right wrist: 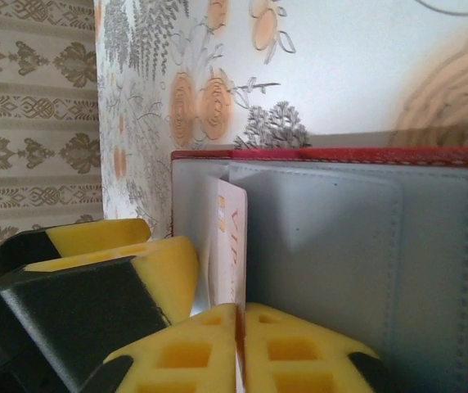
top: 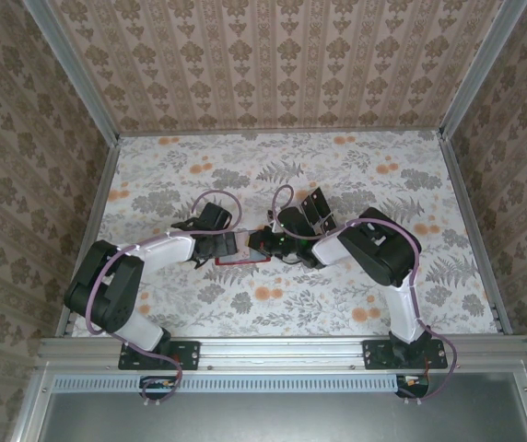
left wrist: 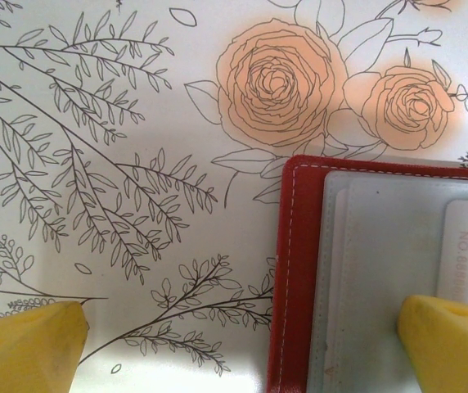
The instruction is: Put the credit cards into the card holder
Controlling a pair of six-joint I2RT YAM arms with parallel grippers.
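Right wrist: right jaws tight on credit card point(right wrist: 227, 246) at card holder point(right wrist: 332, 246); left jaws apart

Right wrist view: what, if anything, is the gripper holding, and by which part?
The right gripper pinches a pale card by its near edge, its far end at the red wallet.

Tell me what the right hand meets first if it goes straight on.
Shut on a credit card, the right hand would probably first meet the grey inner pocket of the card holder, though depth is unclear.
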